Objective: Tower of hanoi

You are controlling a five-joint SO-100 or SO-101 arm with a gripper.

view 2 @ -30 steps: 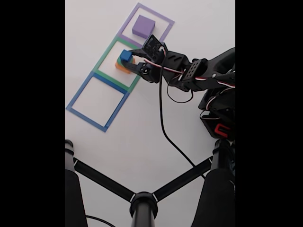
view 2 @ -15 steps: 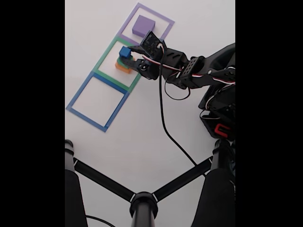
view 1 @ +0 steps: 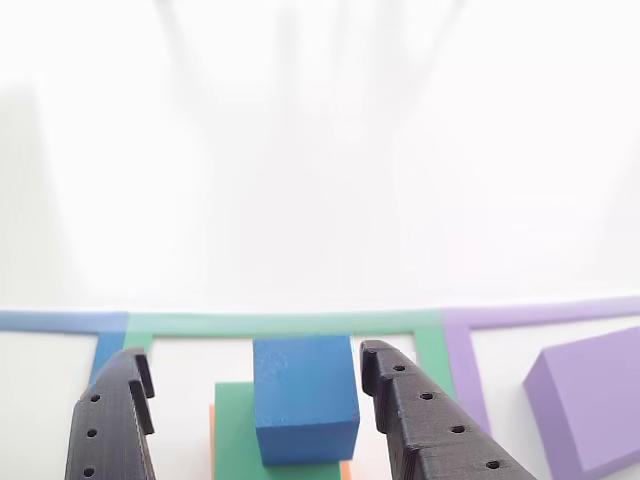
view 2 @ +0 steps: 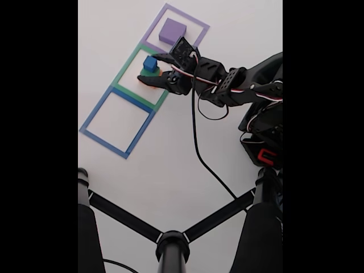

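The tower of hanoi stands in two places. A small blue cube (view 1: 303, 398) (view 2: 150, 63) sits on a green block (view 1: 235, 430) (view 2: 149, 73), which lies on an orange block (view 1: 345, 468) (view 2: 142, 81), inside the green tape square (view 2: 126, 69). The purple block (view 1: 590, 400) (view 2: 173, 31) lies alone in the purple tape square (view 2: 196, 24). My gripper (view 1: 255, 355) (view 2: 154, 69) is open, its black fingers (view 1: 420, 420) straddling the blue cube. The right one is close to the cube, the left one well apart.
A blue tape square (view 2: 102, 109) lies below and left of the green one in the fixed view. The arm's base (view 2: 264, 136) and a black cable (view 2: 198, 153) are at the right. Black stand legs (view 2: 170, 244) cross the bottom.
The jaws have spread apart from the blue cube, which now rests on the green block. The stack has stayed in the green tape square.
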